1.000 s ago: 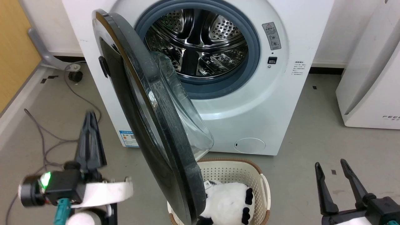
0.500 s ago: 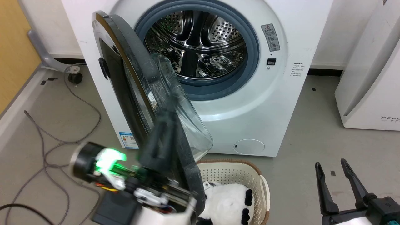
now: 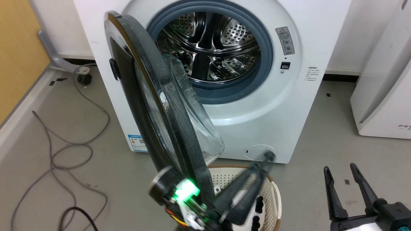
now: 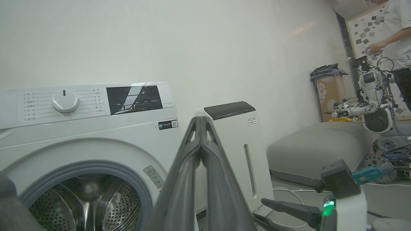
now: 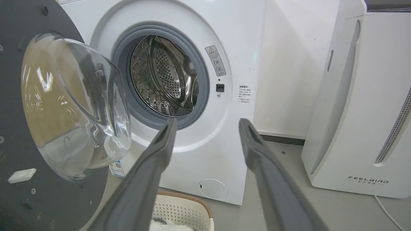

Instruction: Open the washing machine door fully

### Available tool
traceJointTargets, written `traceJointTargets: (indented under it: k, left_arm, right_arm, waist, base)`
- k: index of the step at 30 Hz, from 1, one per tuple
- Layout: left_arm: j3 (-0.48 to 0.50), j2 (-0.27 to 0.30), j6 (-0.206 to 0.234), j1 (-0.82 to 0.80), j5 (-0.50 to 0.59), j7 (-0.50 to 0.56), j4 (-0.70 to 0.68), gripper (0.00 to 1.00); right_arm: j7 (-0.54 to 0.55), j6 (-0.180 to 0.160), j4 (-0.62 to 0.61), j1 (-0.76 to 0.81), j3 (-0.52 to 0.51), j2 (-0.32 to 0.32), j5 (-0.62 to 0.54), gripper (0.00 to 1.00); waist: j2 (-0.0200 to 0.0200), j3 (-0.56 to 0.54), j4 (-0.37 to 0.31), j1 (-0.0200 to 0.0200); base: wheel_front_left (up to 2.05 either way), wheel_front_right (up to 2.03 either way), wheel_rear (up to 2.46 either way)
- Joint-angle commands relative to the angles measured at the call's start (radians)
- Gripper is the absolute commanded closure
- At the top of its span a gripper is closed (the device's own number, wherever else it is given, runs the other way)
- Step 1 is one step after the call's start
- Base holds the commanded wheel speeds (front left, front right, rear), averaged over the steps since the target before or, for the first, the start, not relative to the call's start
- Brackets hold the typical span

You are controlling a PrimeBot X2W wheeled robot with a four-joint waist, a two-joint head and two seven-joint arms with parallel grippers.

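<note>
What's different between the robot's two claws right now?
The left gripper has its fingers pressed together; the right gripper has them spread apart. The left gripper slants across the laundry basket beside the washing machine door's lower edge; the right gripper points straight up the head view over the floor. Both have long dark fingers and hold nothing.

White washing machine point(image 3: 273, 122) — black door point(image 3: 128, 102), perforated steel drum point(image 3: 231, 32).

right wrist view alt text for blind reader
The washing machine door stands open at left, glass bowl toward the camera, baring the steel drum of the white washing machine. The open right end effector points toward it, above a cream basket.
</note>
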Motion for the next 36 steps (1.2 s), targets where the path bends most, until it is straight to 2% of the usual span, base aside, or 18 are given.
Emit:
traceJointTargets:
  k: [1, 7, 20, 36]
  left_arm:
    - [-0.014, 0.006, -0.006, 0.013, -0.001, -0.004, 0.013, 1.00]
    - [-0.051, 0.014, -0.013, 0.045, -0.018, -0.004, 0.092, 1.00]
    - [-0.004, 0.008, 0.012, 0.082, -0.056, -0.004, 0.295, 1.00]
    - [0.071, 0.002, 0.020, 0.069, -0.064, -0.004, 0.425, 1.00]
  right_arm:
    - [-0.004, 0.001, -0.003, 0.013, 0.001, 0.004, -0.007, 0.00]
    - [-0.004, 0.001, -0.001, 0.009, 0.004, 0.004, -0.010, 0.00]
    - [-0.004, 0.001, 0.009, 0.001, 0.005, 0.004, -0.018, 0.00]
    - [-0.004, 0.001, 0.020, -0.013, -0.012, 0.005, -0.034, 0.00]
  waist:
    - [0.0000, 0.002, 0.003, -0.0001]
    - [0.0000, 0.015, 0.011, -0.0001]
    - [0.0000, 0.050, 0.021, -0.0001]
    - [0.0000, 0.059, 0.126, -0.0001]
  base:
    - [0.00, 0.00, 0.00]
    - [0.00, 0.00, 0.00]
    - [0.00, 0.00, 0.00]
    - [0.00, 0.00, 0.00]
